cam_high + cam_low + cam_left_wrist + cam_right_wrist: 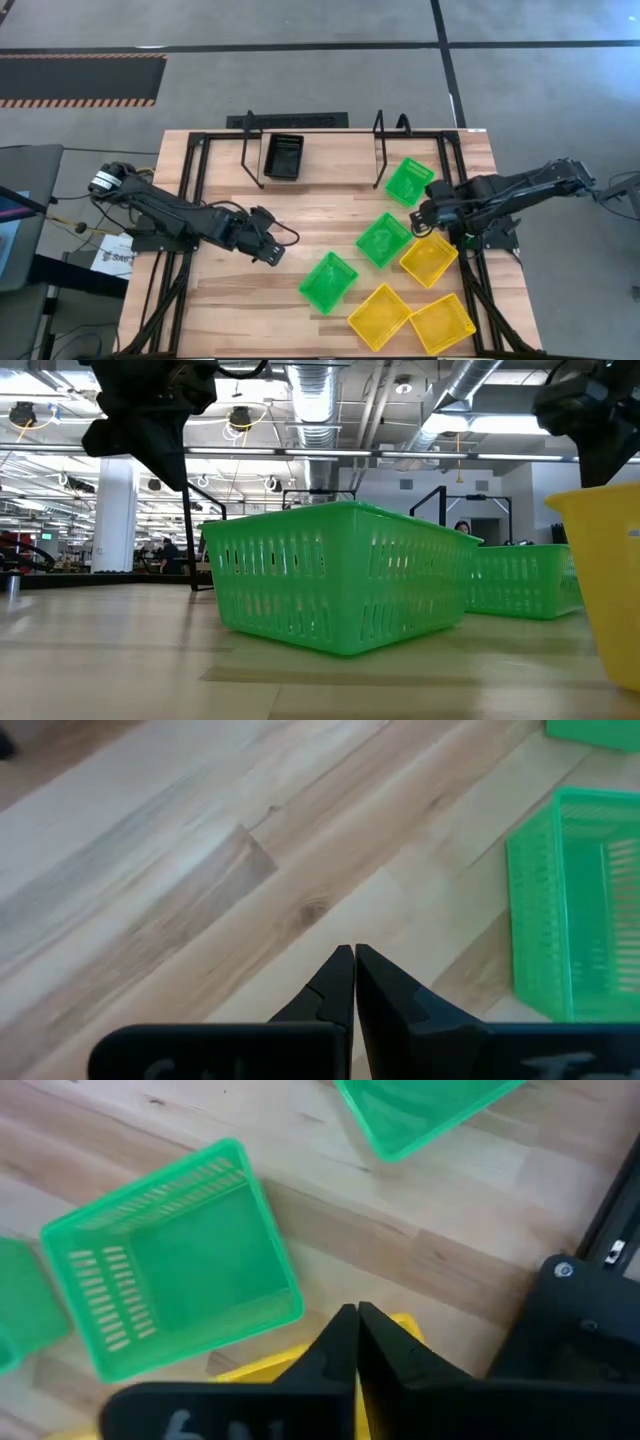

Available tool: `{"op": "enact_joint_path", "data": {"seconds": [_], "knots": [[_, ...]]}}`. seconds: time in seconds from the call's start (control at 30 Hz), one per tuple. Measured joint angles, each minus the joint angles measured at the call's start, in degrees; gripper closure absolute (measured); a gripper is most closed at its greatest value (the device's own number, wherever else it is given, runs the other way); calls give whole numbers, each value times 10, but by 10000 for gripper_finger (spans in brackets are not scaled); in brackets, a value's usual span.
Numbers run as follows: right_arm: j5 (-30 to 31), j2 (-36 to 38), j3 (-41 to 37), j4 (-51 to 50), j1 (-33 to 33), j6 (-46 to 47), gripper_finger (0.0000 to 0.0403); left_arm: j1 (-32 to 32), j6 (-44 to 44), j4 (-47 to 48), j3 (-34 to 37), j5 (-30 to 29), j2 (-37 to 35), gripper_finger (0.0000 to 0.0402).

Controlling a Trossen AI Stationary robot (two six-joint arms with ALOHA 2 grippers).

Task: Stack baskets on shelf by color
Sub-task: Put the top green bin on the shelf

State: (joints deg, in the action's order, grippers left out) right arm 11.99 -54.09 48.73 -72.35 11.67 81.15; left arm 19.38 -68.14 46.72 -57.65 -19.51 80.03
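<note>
Your right gripper (428,218) hangs over the table's right side, in the gap between the green basket by the shelf's right upright (409,182), the middle green basket (384,239) and the nearest yellow basket (429,259). Its wrist view shows the fingertips (345,1342) just slightly apart with nothing between them, above the yellow rim (262,1366), with the middle green basket (170,1260) just beyond.

Your left gripper (270,252) waits over bare wood at the table's left-centre, its fingers (352,982) together and empty; a green basket (578,900) lies off to one side in its wrist view.

On the shelf (340,152) at the table's far edge you have black baskets (283,156) at the left end, beside the left upright; you cannot tell from above how many are nested there. The rest of the plank is bare.

On the table (220,300) you have three green and three yellow baskets. The third green one (327,282) lies nearer the front, centre. Two more yellow ones (380,316) (442,324) lie side by side at the front right. All six are turned at angles, none stacked.

From table height, the front green basket (335,575) fills the middle, another green (520,580) behind it, a yellow wall (605,580) at the right edge.
</note>
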Motion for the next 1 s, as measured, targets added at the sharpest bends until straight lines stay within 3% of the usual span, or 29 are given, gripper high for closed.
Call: {"op": "enact_joint_path", "data": {"seconds": [0.47, 0.67, 1.0], "knots": [[42, -33, -2, 16, -186, 15, 211, 0, 46, 0, 0, 2, 0, 401], [42, -33, -35, 57, -241, 11, 202, 0, 70, 0, 0, 0, 1, 401], [31, -33, -114, 133, -258, 54, 212, 0, 110, 0, 0, 0, 1, 401]]}}
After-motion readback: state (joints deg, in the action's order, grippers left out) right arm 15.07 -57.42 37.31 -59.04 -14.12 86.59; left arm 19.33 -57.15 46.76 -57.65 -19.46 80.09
